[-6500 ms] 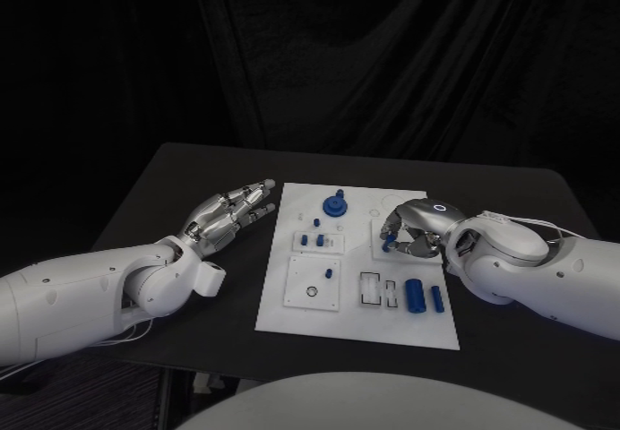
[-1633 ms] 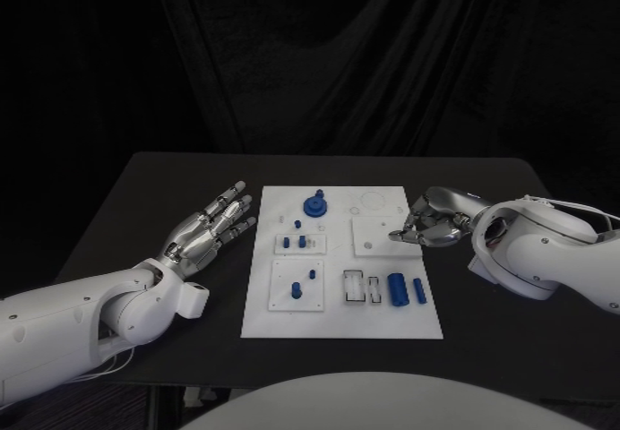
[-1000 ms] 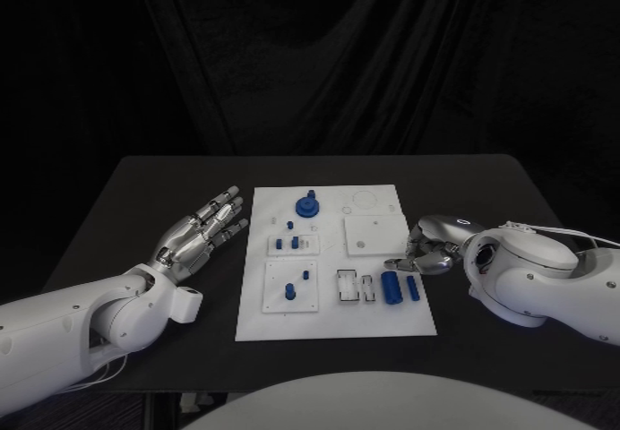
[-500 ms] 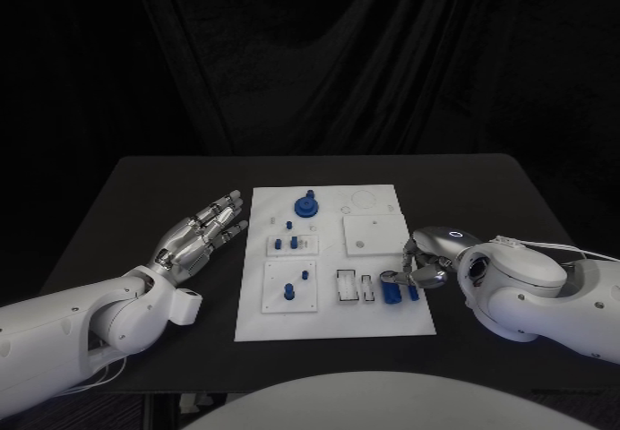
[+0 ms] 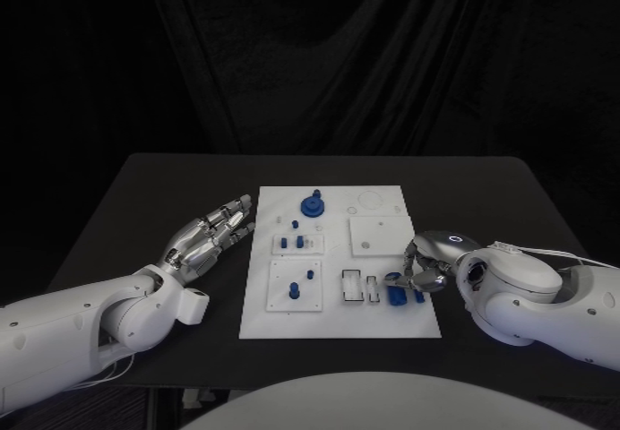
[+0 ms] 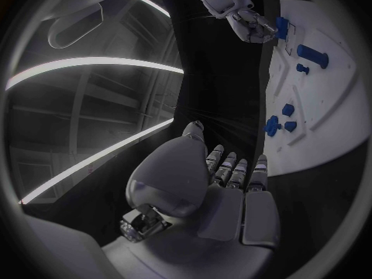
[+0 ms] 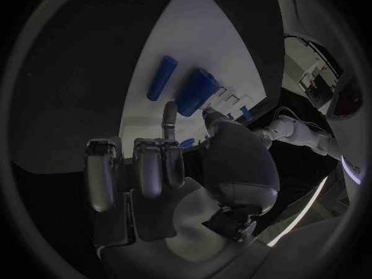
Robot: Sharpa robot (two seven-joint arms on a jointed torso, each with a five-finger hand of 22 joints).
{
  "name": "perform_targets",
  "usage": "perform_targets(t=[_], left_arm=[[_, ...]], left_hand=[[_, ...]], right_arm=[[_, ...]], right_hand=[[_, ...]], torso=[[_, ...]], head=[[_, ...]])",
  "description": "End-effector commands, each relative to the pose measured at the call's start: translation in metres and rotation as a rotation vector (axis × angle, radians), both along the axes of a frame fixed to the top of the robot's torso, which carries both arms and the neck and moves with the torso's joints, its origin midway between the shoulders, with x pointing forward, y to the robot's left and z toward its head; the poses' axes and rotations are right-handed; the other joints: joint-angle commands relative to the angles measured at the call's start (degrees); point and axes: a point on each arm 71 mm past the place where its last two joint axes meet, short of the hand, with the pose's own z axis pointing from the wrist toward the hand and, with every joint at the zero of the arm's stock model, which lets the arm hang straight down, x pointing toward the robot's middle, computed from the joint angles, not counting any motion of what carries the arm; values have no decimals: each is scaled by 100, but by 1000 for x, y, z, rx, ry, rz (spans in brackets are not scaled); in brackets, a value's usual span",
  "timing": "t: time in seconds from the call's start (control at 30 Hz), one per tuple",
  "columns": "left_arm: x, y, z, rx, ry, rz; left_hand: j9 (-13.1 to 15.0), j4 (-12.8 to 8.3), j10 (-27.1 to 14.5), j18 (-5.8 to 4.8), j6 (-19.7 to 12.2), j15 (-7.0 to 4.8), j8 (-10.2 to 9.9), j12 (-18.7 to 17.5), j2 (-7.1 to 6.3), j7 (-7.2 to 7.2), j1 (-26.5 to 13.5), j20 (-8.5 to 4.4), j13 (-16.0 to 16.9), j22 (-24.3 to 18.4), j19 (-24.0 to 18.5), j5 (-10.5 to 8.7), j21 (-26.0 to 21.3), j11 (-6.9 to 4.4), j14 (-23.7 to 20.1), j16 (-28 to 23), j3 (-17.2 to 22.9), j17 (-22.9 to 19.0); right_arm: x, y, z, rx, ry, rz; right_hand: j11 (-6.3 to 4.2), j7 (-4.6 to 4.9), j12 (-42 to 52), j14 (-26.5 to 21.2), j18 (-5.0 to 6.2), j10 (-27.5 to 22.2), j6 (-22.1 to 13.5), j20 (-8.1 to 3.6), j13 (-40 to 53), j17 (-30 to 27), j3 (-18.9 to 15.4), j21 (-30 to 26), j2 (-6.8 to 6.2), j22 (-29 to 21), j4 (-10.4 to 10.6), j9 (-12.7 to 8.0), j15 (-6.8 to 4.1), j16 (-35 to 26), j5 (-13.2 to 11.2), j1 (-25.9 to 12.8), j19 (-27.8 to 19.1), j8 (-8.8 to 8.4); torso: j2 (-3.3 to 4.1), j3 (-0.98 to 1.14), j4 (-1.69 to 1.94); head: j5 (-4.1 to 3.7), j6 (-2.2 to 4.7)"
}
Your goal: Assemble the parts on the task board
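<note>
Right wrist: fingertips [image 7: 169, 113] beside cylinder [image 7: 195, 92].

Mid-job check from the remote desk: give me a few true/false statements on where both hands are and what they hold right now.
1. The right hand is at the two blue cylinders near the task board's right edge. True.
2. The left hand holds a blue part. False: it holds nothing, fingers extended, beside the board's left edge.
3. The blue knob stands at the board's far end. True.
4. The left hand rests on the board. False: it lies off the board, over the black table.
</note>
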Motion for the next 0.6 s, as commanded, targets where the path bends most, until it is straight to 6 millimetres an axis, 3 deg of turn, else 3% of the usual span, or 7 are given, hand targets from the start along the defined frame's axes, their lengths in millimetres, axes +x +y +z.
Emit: perform_targets(t=[0.03,0.33,0.6], left_arm=[[-1,-1,4,-54,-55,4],[-3,-1,1,-53,-42,1],[-4,-1,-2,-53,-31,-3]], left_hand=[[8,-39,-19,107,-1,42,38,24,-2,59,74,37,4,-8,8,56,-24,12,8,-21,24,-5],[12,-87,-18,106,27,59,43,31,-6,99,128,48,5,-9,10,119,-23,23,8,-21,52,-5],[15,-124,-11,106,50,75,48,41,-17,146,161,57,7,-10,11,155,-23,37,8,-21,66,-5]], right_arm=[[2,1,-3,-10,-6,6],[1,7,-14,-11,15,21],[-4,9,-26,-34,59,28]], right_hand=[[-5,5,14,594,-42,597,-20,-28,1507,1508,41,15,10,1505,11,-16,-23,34,3,60,595,-39],[9,24,14,594,-42,597,-18,-22,1507,1508,42,15,43,1505,16,-51,-15,34,-17,3,595,-131],[9,21,14,594,-42,597,4,-20,1507,1508,54,15,58,1505,13,-54,-13,34,-11,-4,595,-143]], torso=[[4,-1,0],[-1,1,1],[0,-1,-1]], head=[[53,-1],[63,-1],[20,-1]])
